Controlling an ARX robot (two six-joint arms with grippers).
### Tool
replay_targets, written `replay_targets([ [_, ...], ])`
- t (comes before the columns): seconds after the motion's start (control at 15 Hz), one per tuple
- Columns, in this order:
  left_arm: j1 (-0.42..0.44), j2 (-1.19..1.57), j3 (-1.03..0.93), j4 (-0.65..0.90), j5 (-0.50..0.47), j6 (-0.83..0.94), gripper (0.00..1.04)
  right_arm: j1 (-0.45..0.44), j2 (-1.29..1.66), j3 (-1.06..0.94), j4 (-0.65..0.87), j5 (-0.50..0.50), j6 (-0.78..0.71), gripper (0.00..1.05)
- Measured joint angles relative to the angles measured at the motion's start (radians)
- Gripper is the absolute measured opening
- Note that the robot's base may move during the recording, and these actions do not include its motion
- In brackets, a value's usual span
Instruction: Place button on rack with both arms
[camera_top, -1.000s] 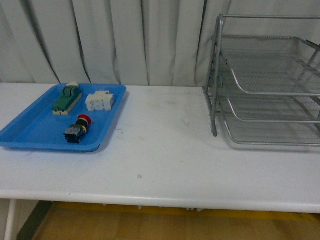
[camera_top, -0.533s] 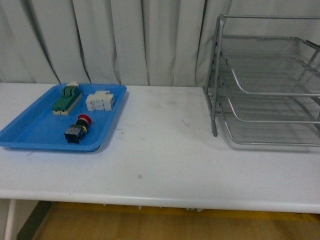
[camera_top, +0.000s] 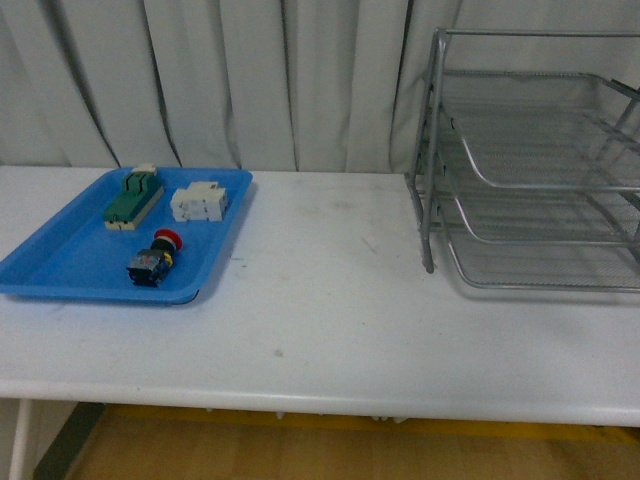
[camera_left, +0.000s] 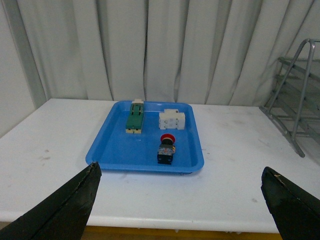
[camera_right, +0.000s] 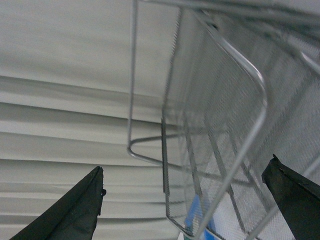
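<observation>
The button (camera_top: 153, 258), with a red cap and dark blocky body, lies on its side in the blue tray (camera_top: 60, 262) at the table's left; it also shows in the left wrist view (camera_left: 166, 148). The silver wire-mesh rack (camera_top: 540, 160) stands at the right of the table, three tiers high. My left gripper (camera_left: 181, 200) is open, well short of the tray, with nothing between its fingers. My right gripper (camera_right: 185, 205) is open close beside the rack's mesh trays (camera_right: 220, 110). Neither arm shows in the front view.
In the blue tray (camera_left: 117, 145) also lie a green-topped beige block (camera_top: 134, 198) and a white blocky part (camera_top: 198, 201). White curtains hang behind the table. The table's front edge (camera_top: 320, 395) runs across the lower front view.
</observation>
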Motion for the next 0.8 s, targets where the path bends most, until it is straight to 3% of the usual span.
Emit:
replay_targets([
  [0.33,0.0,0.0,0.0,0.0,0.0,0.0,0.98,0.128,0.208,0.04,0.0,-0.002,0.119,0.98],
  [0.8,0.0,0.0,0.0,0.0,0.0,0.0,0.98,0.167,0.335,0.118,0.001,0.005,0.101,0.98],
])
